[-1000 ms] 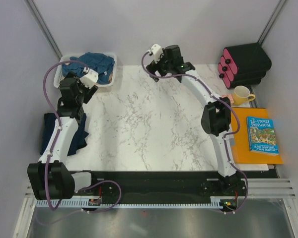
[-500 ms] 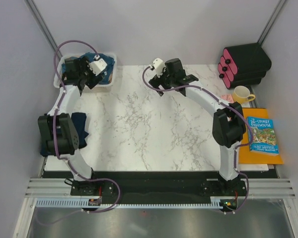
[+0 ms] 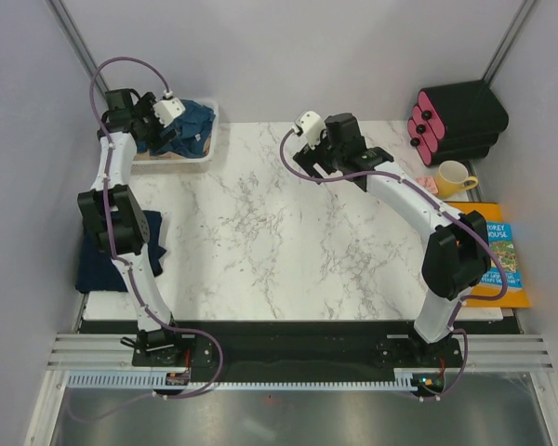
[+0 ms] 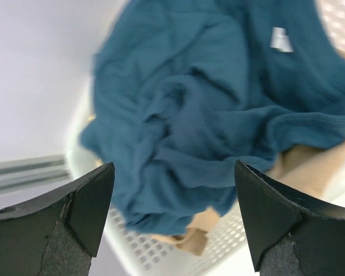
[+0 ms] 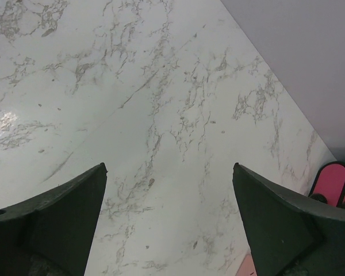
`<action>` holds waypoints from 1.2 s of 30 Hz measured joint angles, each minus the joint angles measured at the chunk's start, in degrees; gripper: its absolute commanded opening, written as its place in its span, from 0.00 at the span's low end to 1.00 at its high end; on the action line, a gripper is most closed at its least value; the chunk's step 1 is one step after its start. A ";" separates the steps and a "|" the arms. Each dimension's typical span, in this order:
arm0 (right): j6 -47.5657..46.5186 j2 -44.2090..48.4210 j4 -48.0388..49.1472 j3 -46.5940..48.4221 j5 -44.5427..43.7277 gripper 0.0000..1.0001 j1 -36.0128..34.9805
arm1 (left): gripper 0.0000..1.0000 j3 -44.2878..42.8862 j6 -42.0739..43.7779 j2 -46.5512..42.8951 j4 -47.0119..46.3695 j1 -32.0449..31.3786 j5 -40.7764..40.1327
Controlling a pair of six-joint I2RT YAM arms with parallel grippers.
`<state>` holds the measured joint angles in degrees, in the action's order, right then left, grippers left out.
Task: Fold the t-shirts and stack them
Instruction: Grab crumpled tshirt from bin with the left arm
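The teal-blue t-shirt (image 3: 193, 121) lies crumpled in the white slotted basket (image 3: 181, 163) at the back left. The beige-tan t-shirt (image 4: 310, 167) lies under it; only its edge shows. My left gripper (image 3: 166, 136) hovers just above the basket, open and empty; in the left wrist view its gripper (image 4: 173, 167) frames the teal shirt (image 4: 207, 115). The dark navy t-shirt (image 3: 100, 265) lies on the table's left edge, partly behind the left arm. My right gripper (image 3: 323, 156) is open and empty over the bare marble at the back middle, also in the right wrist view (image 5: 169, 167).
A yellow mug (image 3: 454, 177), a black case with pink rolls (image 3: 456, 121), and a blue book (image 3: 491, 253) on an orange mat (image 3: 479, 290) stand along the right side. The teal shirt is directly below the left fingers.
My left arm has moved further back and lower at the basket and now hangs over the teal shirt. My right gripper has moved to the right along the back.
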<state>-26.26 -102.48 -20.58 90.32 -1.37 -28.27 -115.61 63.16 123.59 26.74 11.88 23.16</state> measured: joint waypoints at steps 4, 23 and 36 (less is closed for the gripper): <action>0.02 0.00 -0.68 0.00 -1.14 0.98 0.02 | 0.91 0.00 2.23 1.55 4.17 -0.39 2.23; 0.55 -1.84 -3.91 2.75 -1.51 0.96 0.00 | 0.02 -3.76 3.34 6.60 7.56 -0.44 1.64; 0.72 -3.65 -4.76 4.04 -1.57 0.95 -0.39 | 0.02 -3.74 -16.31 -14.19 3.91 -2.21 17.05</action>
<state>-25.54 -106.13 -25.34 94.37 -2.94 -28.67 -119.35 46.85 109.40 30.65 9.67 40.21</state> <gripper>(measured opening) 0.953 0.034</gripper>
